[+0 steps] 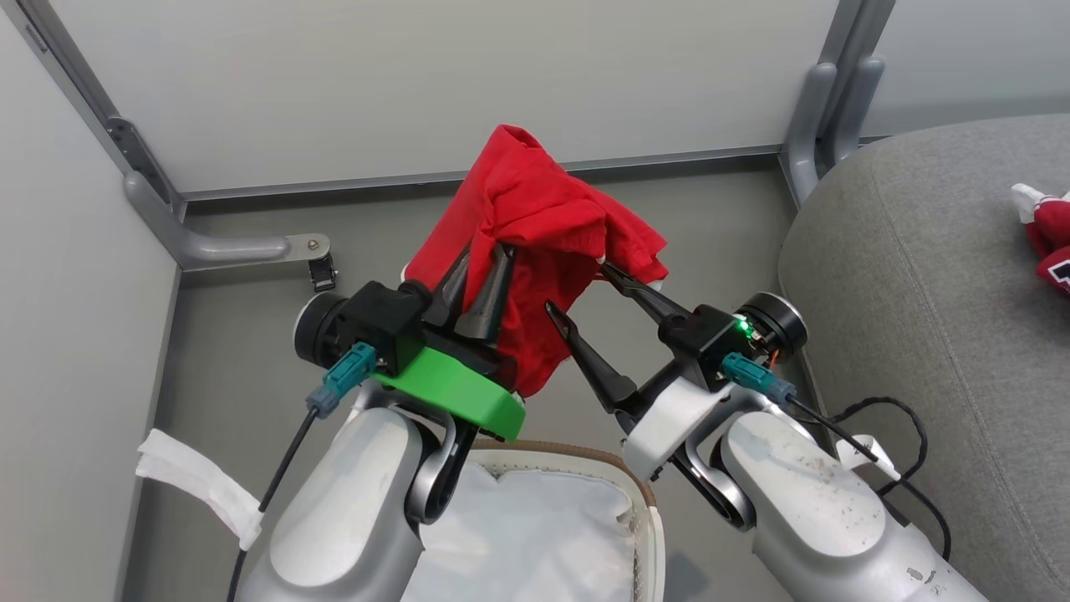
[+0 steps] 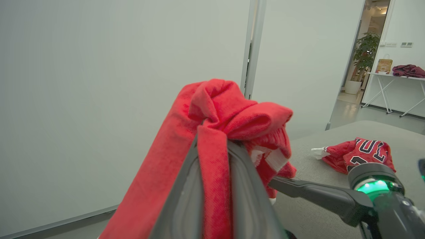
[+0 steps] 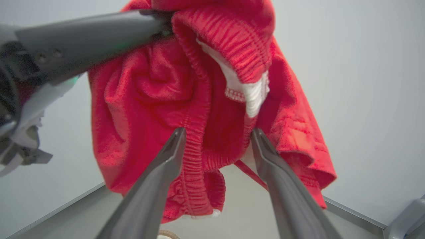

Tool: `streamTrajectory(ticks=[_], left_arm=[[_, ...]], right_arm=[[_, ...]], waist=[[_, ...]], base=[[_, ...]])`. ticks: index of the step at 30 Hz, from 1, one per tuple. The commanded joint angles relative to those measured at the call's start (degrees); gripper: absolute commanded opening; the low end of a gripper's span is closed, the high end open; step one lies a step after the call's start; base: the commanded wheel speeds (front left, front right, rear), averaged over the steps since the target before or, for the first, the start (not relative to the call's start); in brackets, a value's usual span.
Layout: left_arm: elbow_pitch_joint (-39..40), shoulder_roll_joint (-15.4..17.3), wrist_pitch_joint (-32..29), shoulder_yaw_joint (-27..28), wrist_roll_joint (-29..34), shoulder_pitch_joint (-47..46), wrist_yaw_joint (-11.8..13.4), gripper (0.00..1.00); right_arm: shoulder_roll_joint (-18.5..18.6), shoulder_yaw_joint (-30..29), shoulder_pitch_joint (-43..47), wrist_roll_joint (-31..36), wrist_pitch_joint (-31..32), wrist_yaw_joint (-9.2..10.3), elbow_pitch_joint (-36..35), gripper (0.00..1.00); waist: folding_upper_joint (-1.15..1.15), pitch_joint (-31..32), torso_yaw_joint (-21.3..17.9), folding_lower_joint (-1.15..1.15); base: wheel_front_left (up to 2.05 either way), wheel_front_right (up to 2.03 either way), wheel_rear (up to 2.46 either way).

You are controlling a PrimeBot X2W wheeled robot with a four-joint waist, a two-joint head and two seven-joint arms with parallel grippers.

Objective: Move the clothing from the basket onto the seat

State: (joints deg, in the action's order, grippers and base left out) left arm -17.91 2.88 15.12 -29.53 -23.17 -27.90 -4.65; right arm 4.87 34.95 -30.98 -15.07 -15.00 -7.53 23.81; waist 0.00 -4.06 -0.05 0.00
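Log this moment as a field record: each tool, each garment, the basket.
left tool: shut on the plain red garment, held in the air clear of the basket
right tool: open, fingers at the hanging cloth, not gripping
jersey: lying on the seat
basket contents: white cloth in the part that shows

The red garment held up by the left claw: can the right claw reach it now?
Probably yes. The right claw stands open right at the hanging red garment, with nothing between them. The left claw grips its top.
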Motion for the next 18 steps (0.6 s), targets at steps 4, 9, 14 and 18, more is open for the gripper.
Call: streamTrajectory(ticks=[4, 9, 14, 18], left_arm=[[1.0, 0.1, 0.0, -2.5, -1.4, 0.0, -0.6, 0.0], [1.2, 0.1, 0.0, -5.8, -3.0, -0.7, -1.2, 0.0], [1.3, 0.1, 0.0, -9.2, -5.0, -1.1, -1.9, 0.0], [1.8, 0.1, 0.0, -11.3, -7.2, -1.5, -2.2, 0.0]], right_arm=[[0.1, 1.5, -2.7, -1.5, -0.3, 0.08, 2.8, 1.0], [0.7, 4.4, -5.2, -2.9, -0.3, 0.08, 3.9, 1.0], [3.1, 9.9, -8.5, -4.5, -0.3, 0.08, 4.8, 1.0], [4.8, 13.2, -11.0, -5.9, -0.3, 0.08, 5.1, 1.0]], waist=[[0.0, -0.3, 1.2, 0.0], [0.0, -0.6, 2.6, 0.0], [0.0, -0.8, 3.9, 0.0], [0.0, -1.3, 5.1, 0.0]], base=[[0.0, 0.0, 0.0], [0.0, 0.0, 0.0], [0.0, 0.0, 0.0], [0.0, 0.0, 0.0]])
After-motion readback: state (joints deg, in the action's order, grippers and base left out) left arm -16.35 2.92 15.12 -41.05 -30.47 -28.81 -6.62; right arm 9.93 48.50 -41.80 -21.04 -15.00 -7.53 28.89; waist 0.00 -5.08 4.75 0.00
